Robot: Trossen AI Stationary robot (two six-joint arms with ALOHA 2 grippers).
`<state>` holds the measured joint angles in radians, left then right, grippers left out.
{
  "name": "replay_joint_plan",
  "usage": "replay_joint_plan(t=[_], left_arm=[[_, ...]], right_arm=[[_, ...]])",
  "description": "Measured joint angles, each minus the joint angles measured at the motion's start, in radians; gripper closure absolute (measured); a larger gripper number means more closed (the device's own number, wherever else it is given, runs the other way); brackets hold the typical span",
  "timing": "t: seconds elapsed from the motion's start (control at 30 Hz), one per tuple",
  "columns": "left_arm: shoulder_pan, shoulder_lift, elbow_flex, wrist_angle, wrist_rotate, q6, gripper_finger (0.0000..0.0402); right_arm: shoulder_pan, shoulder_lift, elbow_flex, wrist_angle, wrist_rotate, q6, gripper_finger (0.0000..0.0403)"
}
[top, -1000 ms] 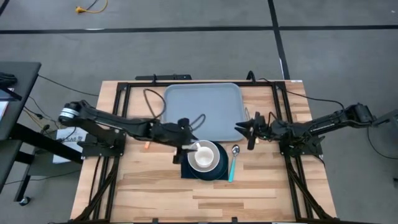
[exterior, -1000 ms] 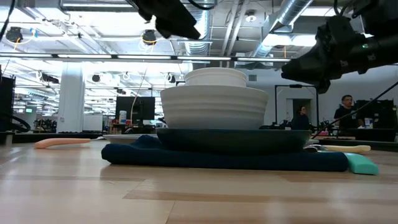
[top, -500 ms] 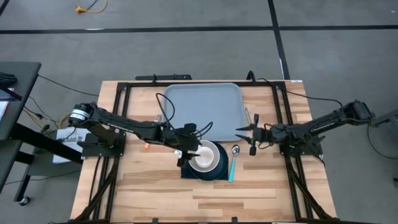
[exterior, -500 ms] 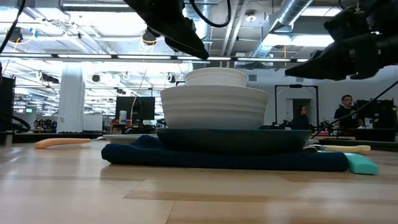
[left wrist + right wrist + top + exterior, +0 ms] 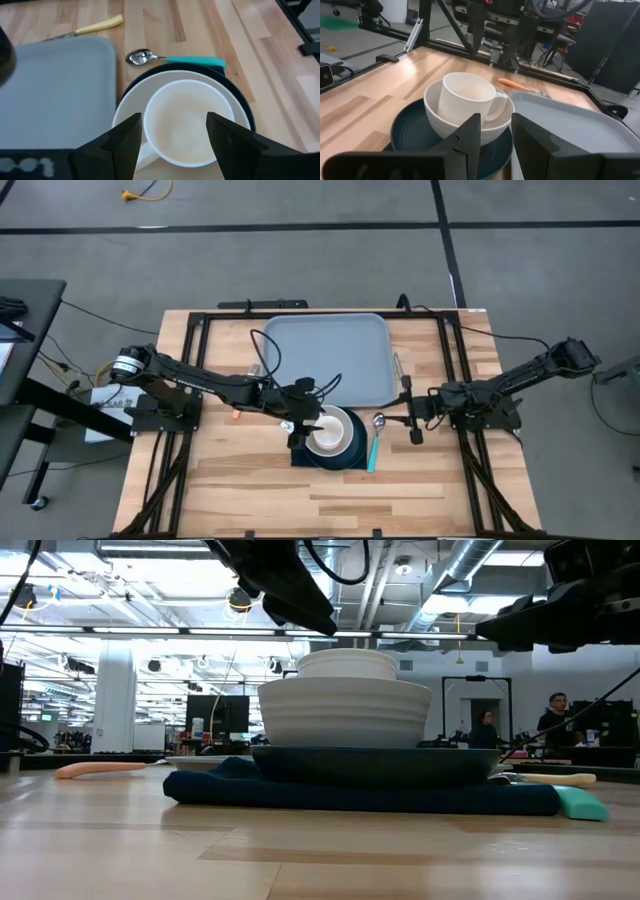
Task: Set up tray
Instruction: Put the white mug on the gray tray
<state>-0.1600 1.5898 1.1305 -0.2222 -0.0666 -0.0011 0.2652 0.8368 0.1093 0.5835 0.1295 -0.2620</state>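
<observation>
A white cup (image 5: 326, 430) stands in a white bowl (image 5: 345, 712) on a dark navy plate (image 5: 375, 764), which lies on a dark navy napkin (image 5: 360, 796) near the table's middle. The grey-blue tray (image 5: 325, 358) lies flat behind them toward the far edge. My left gripper (image 5: 303, 427) is open above the cup's left side, its fingers on either side of the cup in the left wrist view (image 5: 187, 122), touching nothing. My right gripper (image 5: 409, 421) is open and empty to the right of the stack, facing it (image 5: 467, 102).
A spoon with a teal handle (image 5: 375, 442) lies right of the plate. A yellow-handled knife (image 5: 400, 370) lies along the tray's right rim. An orange-handled utensil (image 5: 236, 415) lies left of the stack. Bare wood toward the near edge.
My left gripper has lowered a little over the cup's left side. My right gripper has moved toward the near edge, from beside the tray's corner to beside the spoon, and turned to face the stack. The dishes have not moved.
</observation>
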Motion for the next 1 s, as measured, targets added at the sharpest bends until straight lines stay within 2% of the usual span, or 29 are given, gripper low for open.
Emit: replay_joint_plan(t=[0.23,0.4,0.5,0.73,1.0], left_arm=[[-0.012,0.0,0.0,-0.008,0.083,-0.012,0.0189],[-0.049,0.0,0.0,-0.018,0.107,0.08,0.0189],[-0.064,0.0,0.0,-0.044,0.072,0.165,0.0189],[-0.058,0.0,0.006,-0.091,-0.144,0.281,0.0189],[-0.063,0.001,0.206,-0.333,-0.101,0.187,0.0189]], right_arm=[[0.0,0.0,0.0,-0.008,0.0,0.0,0.0301],[0.0,0.0,0.0,-0.008,0.001,0.0,0.0301],[0.0,0.0,0.0,-0.008,0.001,0.0,0.0301],[0.0,0.0,0.0,-0.008,0.002,0.0,0.0301],[0.0,0.0,0.0,-0.007,0.002,0.0,0.0301]])
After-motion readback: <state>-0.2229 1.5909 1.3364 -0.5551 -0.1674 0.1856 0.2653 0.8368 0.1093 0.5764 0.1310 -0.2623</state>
